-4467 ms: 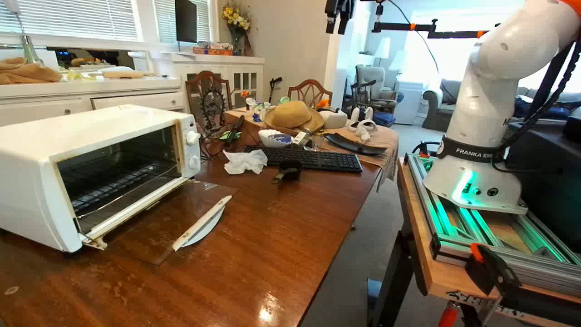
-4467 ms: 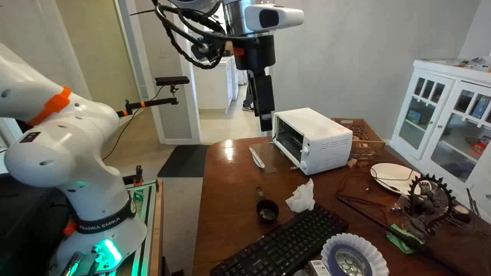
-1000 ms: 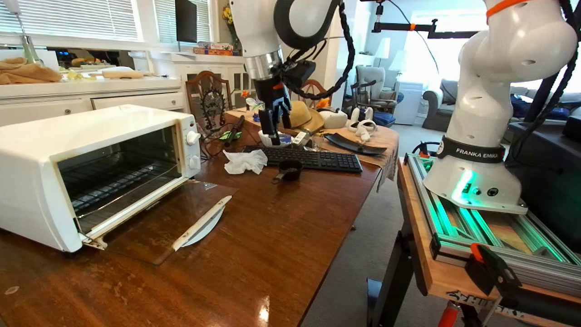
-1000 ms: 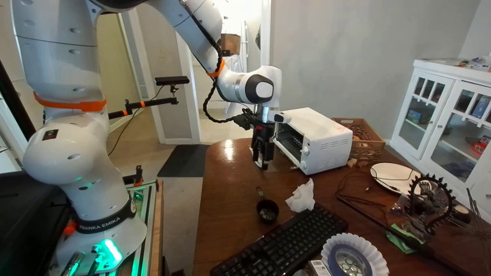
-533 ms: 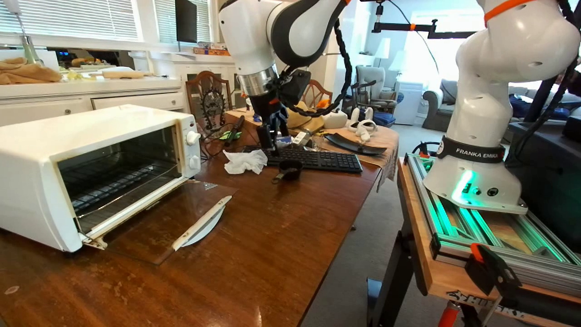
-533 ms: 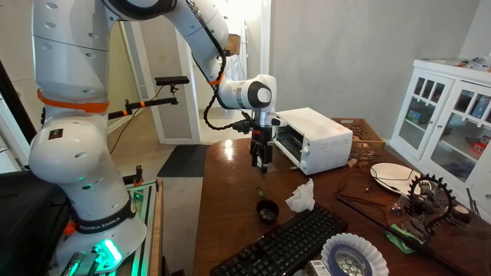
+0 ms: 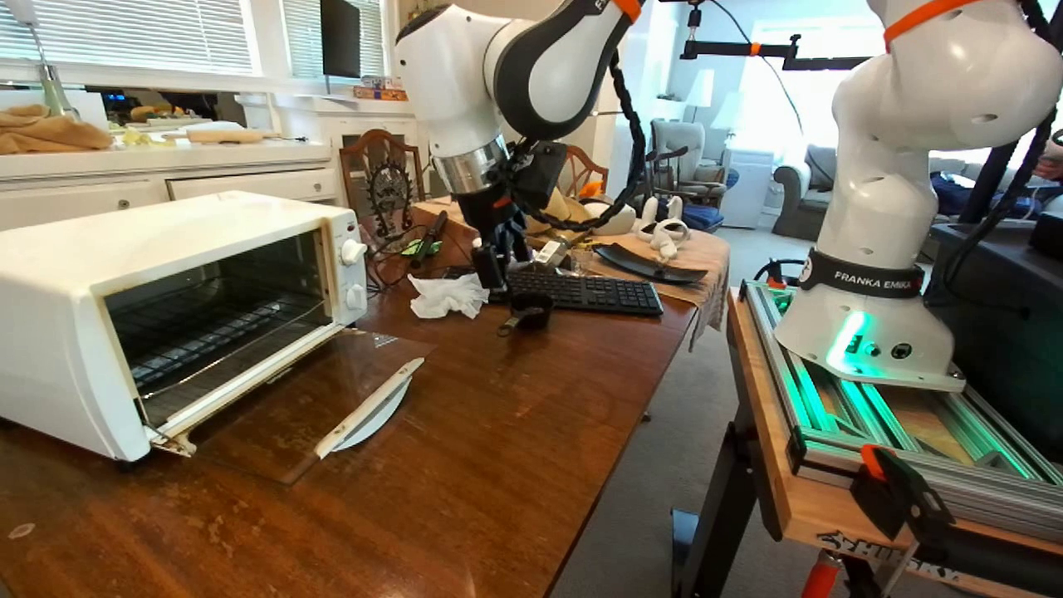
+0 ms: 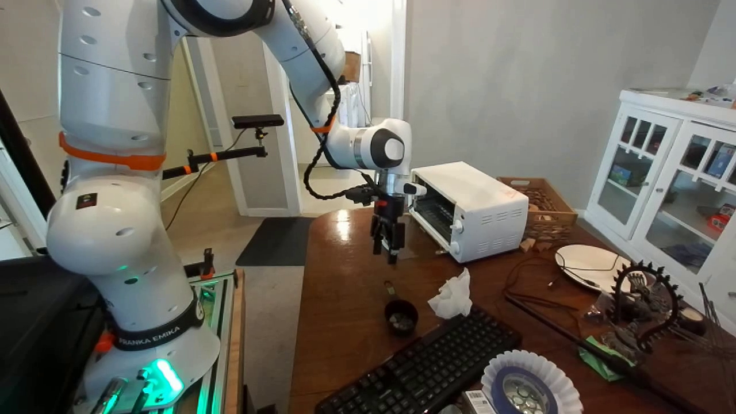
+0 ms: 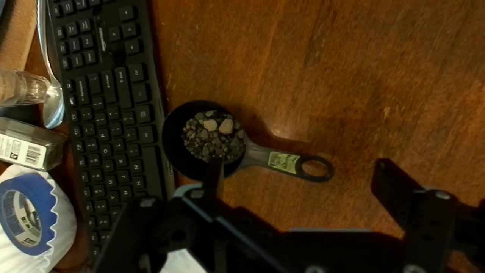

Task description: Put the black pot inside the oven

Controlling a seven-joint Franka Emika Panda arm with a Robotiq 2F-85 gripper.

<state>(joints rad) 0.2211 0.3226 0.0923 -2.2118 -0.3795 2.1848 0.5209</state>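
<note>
The black pot is a small round cup with a flat handle; it holds gravel and stands on the wooden table in both exterior views (image 7: 536,312) (image 8: 401,317). In the wrist view the pot (image 9: 175,146) lies upper left of my jaws, its handle pointing right. My gripper (image 8: 385,256) is open and empty, above the table between pot and oven. In the wrist view my spread fingers (image 9: 299,163) have the handle between them in the picture, apart from it. The white oven (image 7: 183,241) also shows in an exterior view (image 8: 489,198); its glass door (image 7: 332,407) is folded down.
A black keyboard (image 8: 425,368) lies beside the pot, with crumpled white paper (image 8: 452,294) near both. A white fluted bowl with blue tape (image 8: 569,385) stands past the keyboard. A wicker basket (image 8: 552,213) is behind the oven. A plate (image 8: 592,261) and cables lie further off.
My arm has swung in from high up and come down over the table. In the last second the gripper has lowered slightly further. The pot and oven have not moved.
</note>
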